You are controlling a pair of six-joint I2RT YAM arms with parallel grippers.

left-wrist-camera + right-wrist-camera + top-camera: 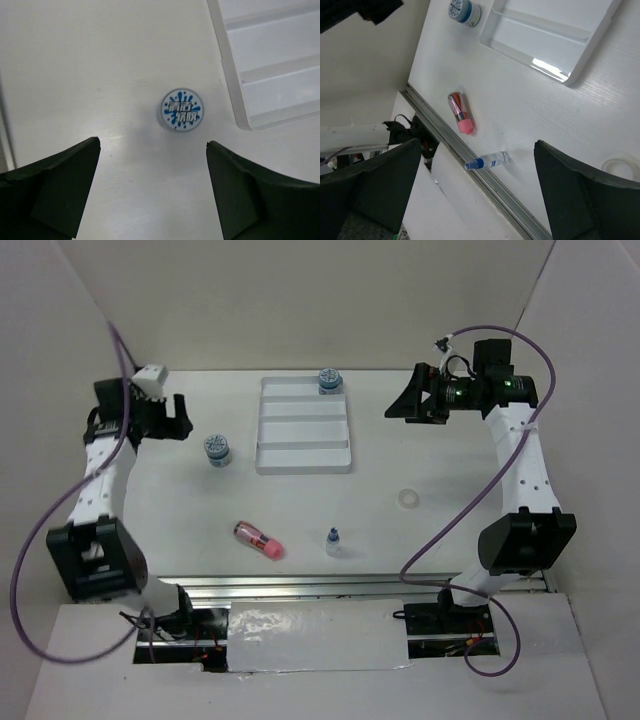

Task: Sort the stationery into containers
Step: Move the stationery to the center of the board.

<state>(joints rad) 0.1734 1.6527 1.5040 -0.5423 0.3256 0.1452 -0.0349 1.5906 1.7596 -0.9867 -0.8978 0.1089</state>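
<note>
The white divided tray [305, 425] lies at the table's middle back, with one blue pot [329, 380] in its farthest compartment. A second blue pot [216, 449] stands on the table left of the tray, also seen from above in the left wrist view [182, 109], just ahead of my open, empty left gripper [152, 145]. In the top view the left gripper [183, 418] hovers left of that pot. The pink tube [259, 538], the clear blue-capped bottle [332, 541] and the white ring [408, 499] rest nearer the front. My right gripper [402, 395] hangs open and empty right of the tray.
The right wrist view shows the pink tube [461, 113], the bottle [487, 161], a tray corner [550, 35] and the metal rail [470, 165] along the table's near edge. White walls enclose the table at the back and sides.
</note>
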